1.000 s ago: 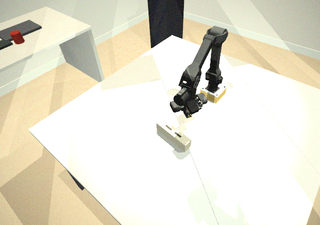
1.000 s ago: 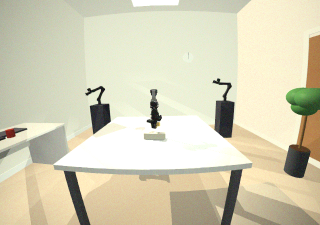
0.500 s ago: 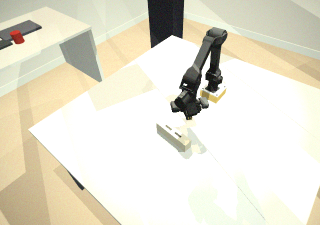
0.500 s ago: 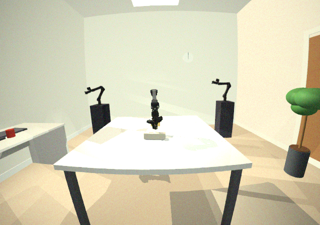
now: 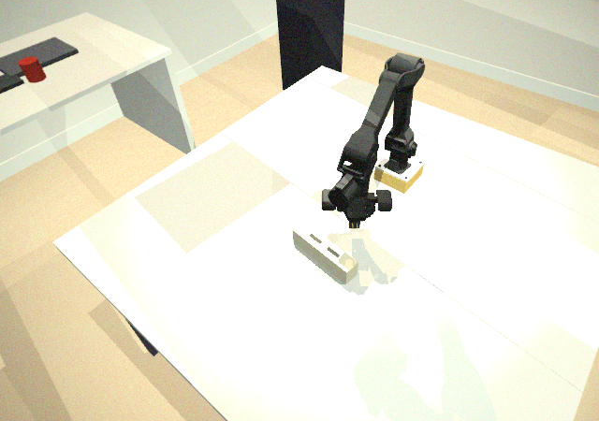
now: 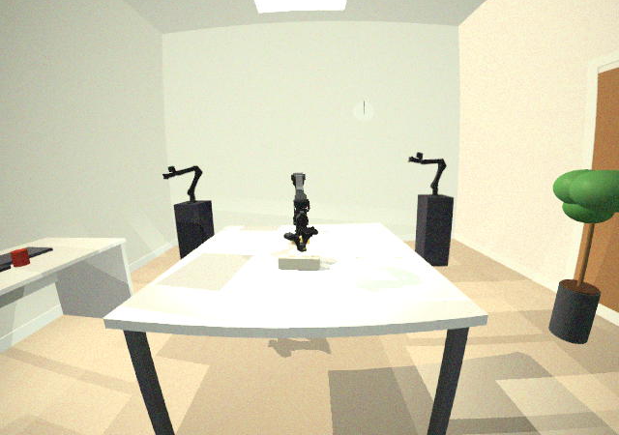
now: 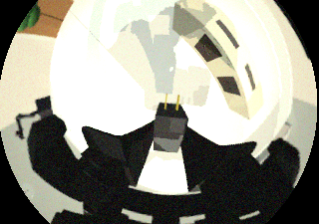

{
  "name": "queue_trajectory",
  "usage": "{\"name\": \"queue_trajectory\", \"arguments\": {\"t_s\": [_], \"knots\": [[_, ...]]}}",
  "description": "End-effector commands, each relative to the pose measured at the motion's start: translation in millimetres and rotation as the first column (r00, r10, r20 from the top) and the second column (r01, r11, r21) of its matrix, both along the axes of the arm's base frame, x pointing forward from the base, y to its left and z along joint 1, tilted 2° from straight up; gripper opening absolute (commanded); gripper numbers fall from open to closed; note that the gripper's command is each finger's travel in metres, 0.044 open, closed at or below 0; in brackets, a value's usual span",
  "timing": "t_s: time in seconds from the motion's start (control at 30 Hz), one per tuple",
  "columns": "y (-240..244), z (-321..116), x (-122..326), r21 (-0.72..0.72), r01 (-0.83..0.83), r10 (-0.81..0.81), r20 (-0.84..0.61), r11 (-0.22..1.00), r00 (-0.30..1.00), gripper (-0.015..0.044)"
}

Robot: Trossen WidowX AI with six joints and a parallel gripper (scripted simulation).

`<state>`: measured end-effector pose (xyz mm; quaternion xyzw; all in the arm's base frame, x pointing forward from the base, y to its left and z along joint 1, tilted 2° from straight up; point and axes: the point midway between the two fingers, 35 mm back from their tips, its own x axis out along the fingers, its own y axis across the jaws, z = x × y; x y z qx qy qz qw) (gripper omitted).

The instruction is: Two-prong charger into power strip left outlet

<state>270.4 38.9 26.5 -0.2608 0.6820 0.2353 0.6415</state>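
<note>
My gripper is shut on the black charger. Its two gold prongs stick out past the fingertips, side by side, touching nothing. The charger is small and mostly hidden by the fingers in the top and exterior views. The beige power strip lies on the table, with two dark outlet openings in its top. The gripper is above the table on the robot-base side of the strip, apart from it. In the wrist view the strip curves along the upper right of the prongs.
The arm's base has yellow sides and stands on the white table behind the gripper. A side desk with a red cup stands away to the left. Shadows fall near the strip.
</note>
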Motion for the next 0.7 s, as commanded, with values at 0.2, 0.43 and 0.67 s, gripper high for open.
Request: {"name": "queue_trajectory", "arguments": {"t_s": [0.2,0.43,0.67], "knots": [[7,-5,3,0.005,0.136,-0.136,0.003,0.991,0.991,0.0],[12,-8,4,0.006,0.226,-0.226,0.003,0.974,0.974,0.0],[17,-12,5,0.007,0.315,-0.315,0.002,0.949,0.949,0.0]]}}
